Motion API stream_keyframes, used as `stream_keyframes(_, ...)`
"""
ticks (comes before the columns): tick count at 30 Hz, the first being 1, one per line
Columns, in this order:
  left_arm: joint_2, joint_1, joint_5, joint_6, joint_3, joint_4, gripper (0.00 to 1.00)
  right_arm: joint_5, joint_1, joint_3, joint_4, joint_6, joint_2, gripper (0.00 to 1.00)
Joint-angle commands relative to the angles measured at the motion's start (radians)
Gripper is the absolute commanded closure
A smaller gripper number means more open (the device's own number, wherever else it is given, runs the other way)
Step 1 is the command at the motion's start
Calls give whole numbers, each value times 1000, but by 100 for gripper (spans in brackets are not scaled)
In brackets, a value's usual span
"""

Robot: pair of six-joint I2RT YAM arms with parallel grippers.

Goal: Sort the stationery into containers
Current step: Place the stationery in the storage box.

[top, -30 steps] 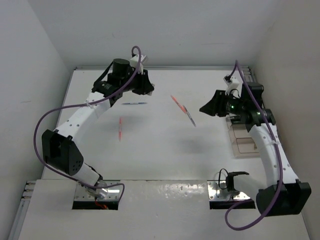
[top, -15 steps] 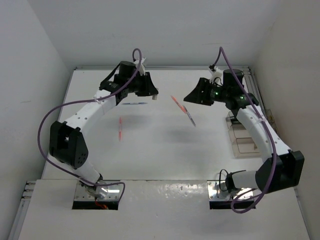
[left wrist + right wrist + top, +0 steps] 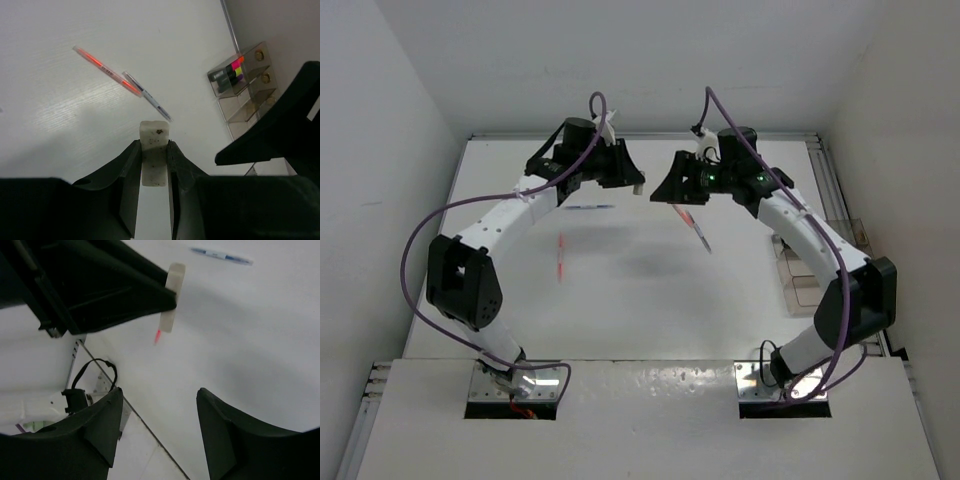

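**Fingers and stationery: present holdings**

Left fingers (image 3: 134,165): pinched on a small off-white eraser (image 3: 154,150). It stands upright between them, raised above the table (image 3: 60,130), with a dark speck on its face.

Right fingers (image 3: 97,427): spread wide and holding nothing. They hover just beside my left ones over the far middle of the table.

Below the pair: an orange pen (image 3: 106,71) and a blue-and-white pen (image 3: 148,97) lie in one slanted line, their ends touching.

Further to my left on the table: a blue pen (image 3: 588,207) and a second orange pen (image 3: 561,257), apart from each other.

Right edge of the table: clear containers (image 3: 247,107) in a row. One of them holds highlighters (image 3: 229,72) with pink, orange and yellow ends. I cannot tell what the others hold.
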Motion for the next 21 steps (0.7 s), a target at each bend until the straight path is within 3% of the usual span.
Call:
stream_keyframes(1,1,-17,48,-59,35,59,97,38,2,88,61,48,47,41)
stream_keyframes(15,-25,-29,106,-126,23,101,97,98,54,157,55,11,128,42)
stream_keyframes(21,-41,-27,155,-179,-17,136,97,152,54,148,55,-14,124,53)
